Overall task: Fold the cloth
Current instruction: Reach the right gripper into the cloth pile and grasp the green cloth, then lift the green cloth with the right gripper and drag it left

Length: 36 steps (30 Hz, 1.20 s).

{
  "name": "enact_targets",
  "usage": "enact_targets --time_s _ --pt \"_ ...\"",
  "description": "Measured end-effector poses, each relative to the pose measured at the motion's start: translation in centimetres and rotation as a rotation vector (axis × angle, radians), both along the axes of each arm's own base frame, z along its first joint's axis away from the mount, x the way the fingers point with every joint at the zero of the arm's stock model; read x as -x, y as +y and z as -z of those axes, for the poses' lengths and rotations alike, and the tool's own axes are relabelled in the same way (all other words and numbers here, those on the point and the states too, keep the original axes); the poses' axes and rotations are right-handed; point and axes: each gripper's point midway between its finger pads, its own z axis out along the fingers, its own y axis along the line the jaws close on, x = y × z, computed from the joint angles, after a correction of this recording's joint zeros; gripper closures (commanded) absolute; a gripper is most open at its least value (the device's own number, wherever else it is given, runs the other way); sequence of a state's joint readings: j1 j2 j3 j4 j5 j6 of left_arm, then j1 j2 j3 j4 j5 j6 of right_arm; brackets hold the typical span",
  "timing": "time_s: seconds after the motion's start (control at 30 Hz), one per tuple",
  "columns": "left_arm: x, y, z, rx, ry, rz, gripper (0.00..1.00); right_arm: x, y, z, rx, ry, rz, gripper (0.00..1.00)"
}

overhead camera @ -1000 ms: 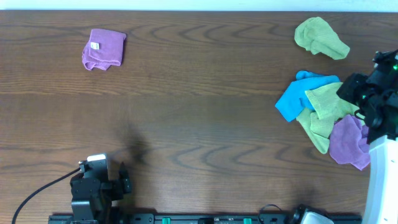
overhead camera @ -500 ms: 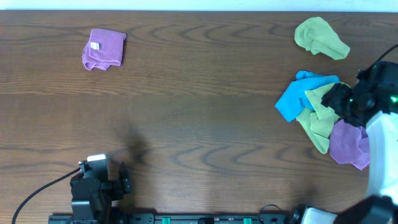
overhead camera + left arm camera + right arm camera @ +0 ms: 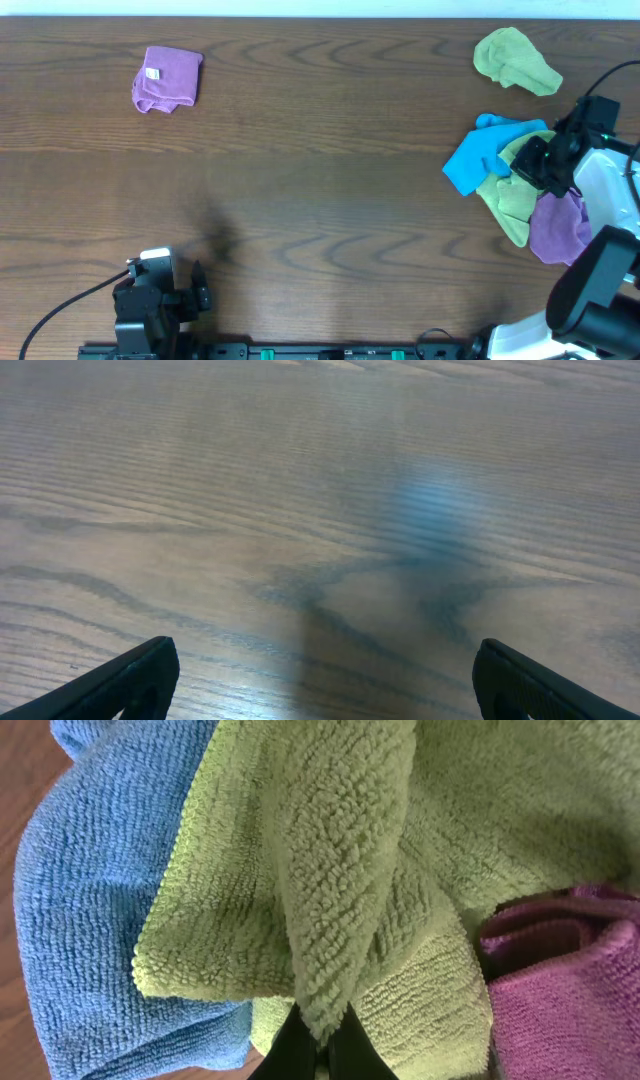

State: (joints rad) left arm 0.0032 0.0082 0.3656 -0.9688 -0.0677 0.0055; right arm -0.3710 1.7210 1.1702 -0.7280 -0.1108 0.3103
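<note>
A pile of cloths lies at the right of the table: a blue cloth (image 3: 468,160), a green cloth (image 3: 508,195) and a purple cloth (image 3: 558,228). My right gripper (image 3: 532,160) sits over this pile and is shut on a fold of the green cloth (image 3: 330,900), with the blue cloth (image 3: 90,900) to its left and the purple cloth (image 3: 570,980) to its right. My left gripper (image 3: 320,690) is open and empty just above bare wood at the table's front left.
A folded purple cloth (image 3: 166,79) lies at the back left. Another crumpled green cloth (image 3: 514,60) lies at the back right. The wooden table (image 3: 320,180) spans the view.
My right gripper has moved left from the table's right edge onto the cloth pile and closed on the green cloth. The left arm has not moved.
</note>
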Motion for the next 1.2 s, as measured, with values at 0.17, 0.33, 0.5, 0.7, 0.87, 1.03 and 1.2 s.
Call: enact_targets --time_s 0.17,0.33,0.5,0.7,0.87,1.03,1.2 --pt "0.0 0.0 0.0 0.0 0.0 -0.001 0.05 0.1 -0.1 -4.1 0.049 -0.094 -0.016 0.99" --pt "0.0 0.0 0.0 0.0 0.0 0.0 0.05 0.3 0.0 -17.4 0.207 -0.426 -0.054 0.99" --pt "0.0 0.0 0.0 0.0 0.0 0.0 0.05 1.7 1.5 -25.7 0.253 -0.561 -0.128 0.99" --pt "0.0 0.0 0.0 0.0 0.0 0.0 0.05 1.9 6.8 -31.4 0.166 -0.689 -0.321 0.99" --pt "0.0 0.0 0.0 0.0 0.0 0.0 0.05 2.2 14.3 -29.9 0.025 -0.645 -0.557 0.99" --pt "0.0 0.0 0.0 0.0 0.0 0.0 0.05 1.7 24.7 -26.8 -0.102 -0.568 -0.865 0.99" --pt "0.0 0.0 0.0 0.0 0.0 0.0 0.05 2.6 33.1 -22.9 -0.186 -0.469 -1.086 0.99"
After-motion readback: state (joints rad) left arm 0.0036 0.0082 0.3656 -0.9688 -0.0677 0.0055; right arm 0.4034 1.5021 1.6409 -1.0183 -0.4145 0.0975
